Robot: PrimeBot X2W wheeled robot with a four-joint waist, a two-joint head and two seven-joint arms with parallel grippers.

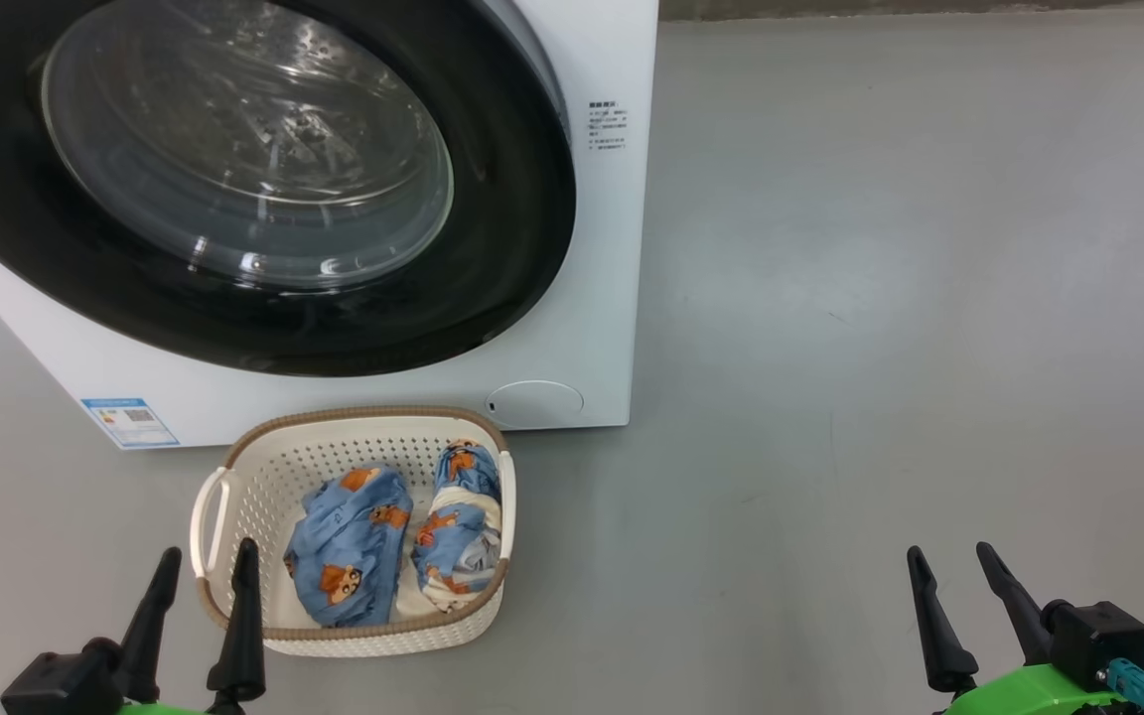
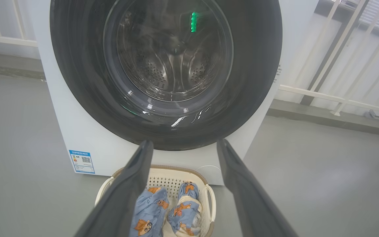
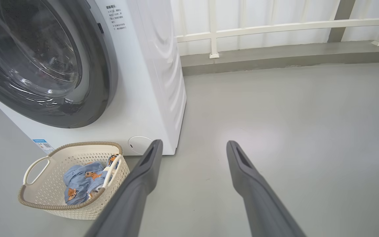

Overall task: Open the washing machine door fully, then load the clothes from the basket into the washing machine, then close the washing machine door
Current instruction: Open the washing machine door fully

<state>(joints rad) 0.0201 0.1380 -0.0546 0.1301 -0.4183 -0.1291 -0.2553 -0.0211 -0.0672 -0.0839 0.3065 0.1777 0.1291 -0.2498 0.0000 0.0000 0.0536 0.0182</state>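
left claw (image 1: 208, 549): jaws spread wide, nothing in them, fingers aimed at the washer. reads like it's on the move to me.
right claw (image 1: 949, 548): same deal, wide apart and empty, hanging over bare floor (image 1: 880, 348), well off to the side of the action.
basket (image 1: 363, 412): just ahead of the left claw, on the floor right up against the machine's front. i'd guess that's to keep the carry short.
clothes (image 1: 349, 546): two bear-print bundles side by side in the basket, ahead and slightly right of the left claw, not picked up yet.
washing machine door (image 1: 512, 199): past the basket, up and forward of the left claw, looks flush shut, so it has to open first.
washing machine (image 1: 612, 298): forward-left of the right claw, so that arm is probably the freer one for the door.
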